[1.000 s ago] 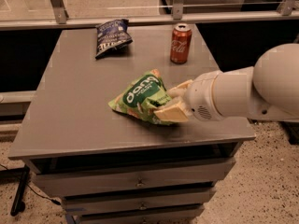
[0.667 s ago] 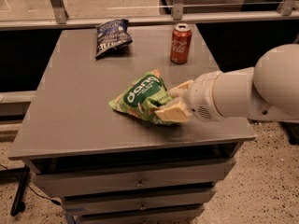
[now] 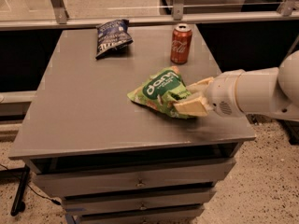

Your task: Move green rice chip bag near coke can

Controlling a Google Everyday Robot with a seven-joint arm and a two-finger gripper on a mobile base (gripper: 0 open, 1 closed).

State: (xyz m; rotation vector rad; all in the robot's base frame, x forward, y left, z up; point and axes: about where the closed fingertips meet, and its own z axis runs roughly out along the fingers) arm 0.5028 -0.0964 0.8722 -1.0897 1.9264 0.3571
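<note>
A robot's gripper clamps the right end of a green rice chip bag on a grey table. Its two cream-coloured fingers are clenched on the crinkled foil, one above the bag's edge and one below. The bag lies just right of the tabletop's centre, toward 3 o'clock, with its white lettering facing up and its left end pointing toward 9 o'clock. Whether its underside is raised off the surface cannot be told. The white arm reaches in from the 3 o'clock side and crosses the table's right edge.

The coke can stands upright at roughly 1 o'clock on the tabletop, close to the far edge. From the bag it sits between 12 and 1 o'clock, near but not touching, with a strip of bare tabletop between the two. A dark blue snack bag lies flat at 11 o'clock on the table, well apart from the green bag and off to the can's 9 o'clock side.

Below the tabletop, drawers are stacked down the cabinet's front. A metal rail with upright posts runs behind the table's far edge at 12 o'clock. The floor at 5 o'clock is speckled.
</note>
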